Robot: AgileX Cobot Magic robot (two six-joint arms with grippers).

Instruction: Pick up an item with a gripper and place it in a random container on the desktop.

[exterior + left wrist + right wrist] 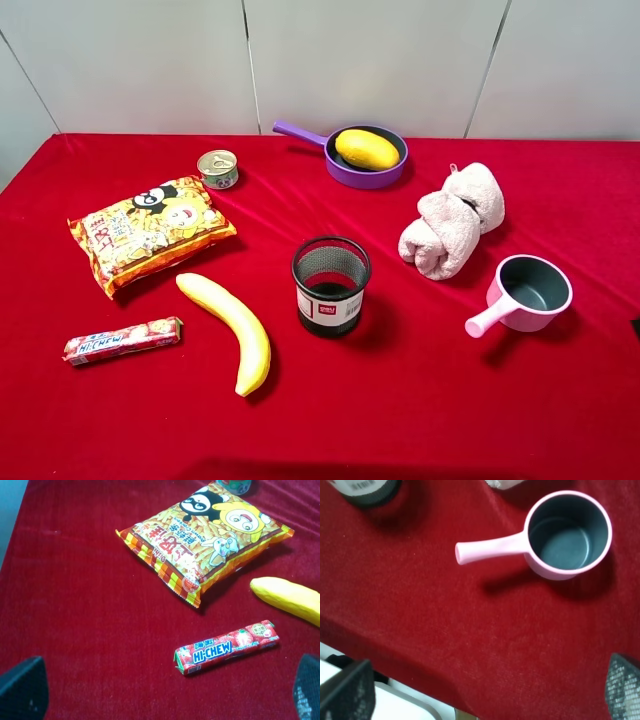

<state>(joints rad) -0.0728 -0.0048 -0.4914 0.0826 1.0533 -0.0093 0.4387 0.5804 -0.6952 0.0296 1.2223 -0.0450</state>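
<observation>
Mango (367,148) sits in purple saucepan (392,176), 12 o'clock on red cloth (450,400). Left gripper (165,690), right gripper (485,692): only fingertips visible, spread apart, empty.

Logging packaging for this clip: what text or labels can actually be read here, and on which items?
"HI-CHEW": on the red candy stick.
Chinese characters plus small Latin print on the snack bag: too small to read.
White label with red patch on the black mesh cup: blurred.
Tin can: no legible text.

Yellow-orange mango (367,148) lies on side inside small purple pan (365,171), far middle of red bench (450,400). Pan upright, handle pointing left.
</observation>
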